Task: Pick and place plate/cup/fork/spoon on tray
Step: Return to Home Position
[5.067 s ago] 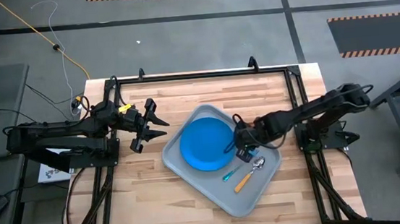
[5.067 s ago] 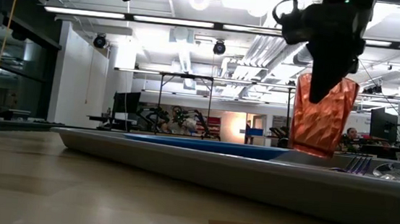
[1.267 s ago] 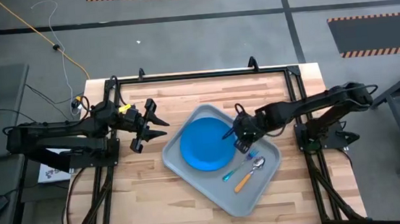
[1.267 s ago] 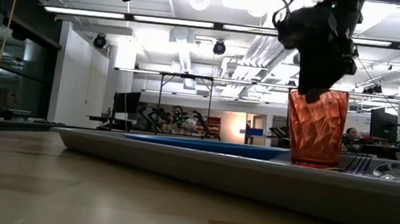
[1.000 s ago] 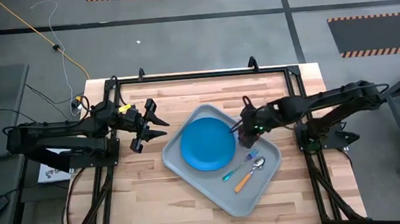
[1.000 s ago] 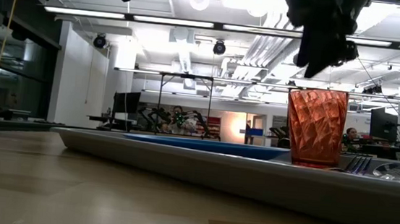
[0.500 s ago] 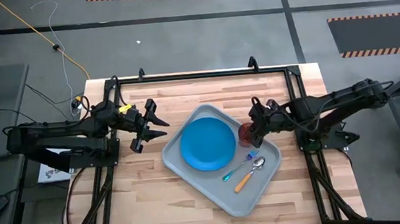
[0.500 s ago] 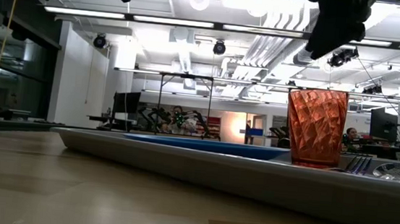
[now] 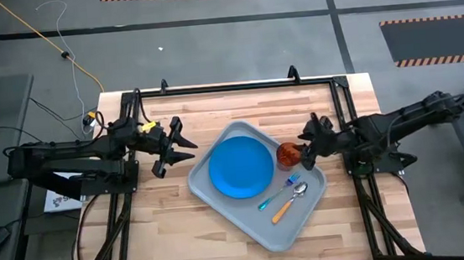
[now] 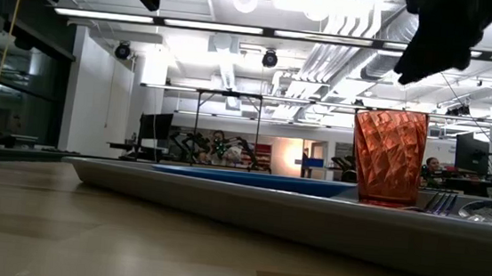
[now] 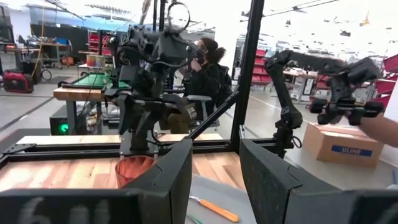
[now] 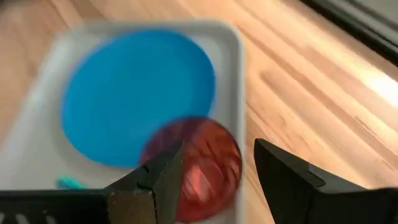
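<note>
Now the cup (image 9: pixel 287 154) stands untouched just before the spread right fingers (image 12: pixel 155 178)

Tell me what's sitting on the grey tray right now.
On the tray: the blue plate, the red-orange cup upright beside it, and the fork and spoon lying side by side. The tray floor beneath the plate is covered, so anything under it cannot be seen.

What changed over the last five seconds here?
The right gripper set the translucent red-orange cup upright on the pale grey tray, let go, and withdrew rightward, open. The blue round plate, teal-handled fork, orange-handled spoon and left gripper stayed put.
</note>
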